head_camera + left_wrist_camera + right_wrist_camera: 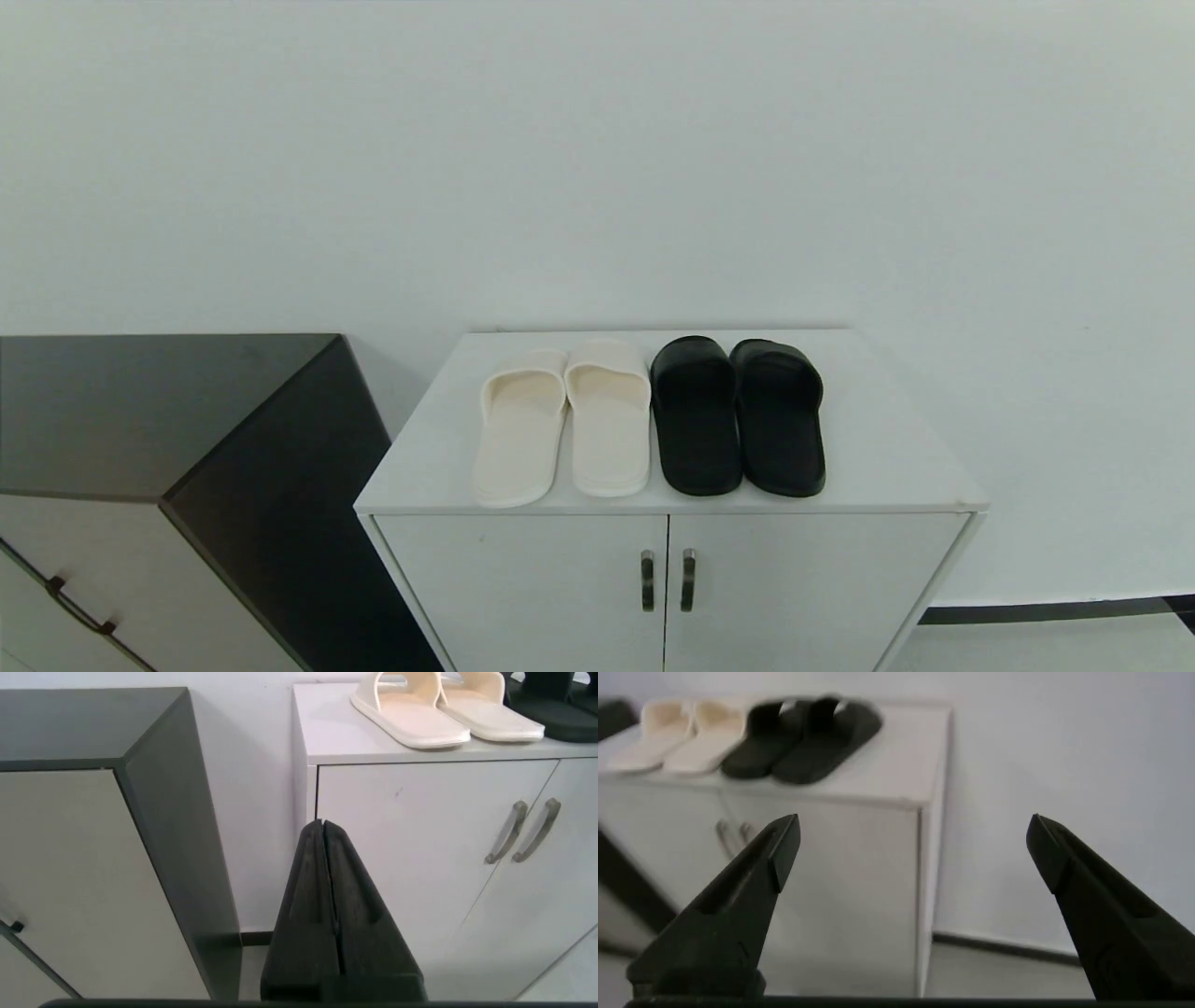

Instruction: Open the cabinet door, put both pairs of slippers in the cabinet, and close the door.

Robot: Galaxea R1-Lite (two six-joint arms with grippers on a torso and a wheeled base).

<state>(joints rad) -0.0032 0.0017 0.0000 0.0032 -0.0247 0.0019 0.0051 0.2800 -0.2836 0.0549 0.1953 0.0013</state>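
Head view: the cabinet (878,448) sits lower centre of frame, against a pale wall (597,168). I log both doors shut. The two handles (647,581) stand upright side by side at the seam, bottom centre.

Four slippers lie in a row on its top, toes toward the wall, heels near the front edge. The cream pair (583,429) is left of centre and the black pair (738,429) is just right of it. The inner cream and inner black slippers touch or nearly touch; I cannot tell which. The two black ones overlap slightly at their inner edges.

A dark cabinet (187,411) takes the lower left of frame, set apart from the cabinet. It has a pale front with a bar handle at the far lower left corner.

Left wrist view: the left claw (323,826) is closed, pads pressed flat together with nothing between them. It hangs before the gap between the two cabinets, below their tops.

Right wrist view: the right claw (913,826) is spread wide and empty. It faces the cabinet's right corner, well apart from it.
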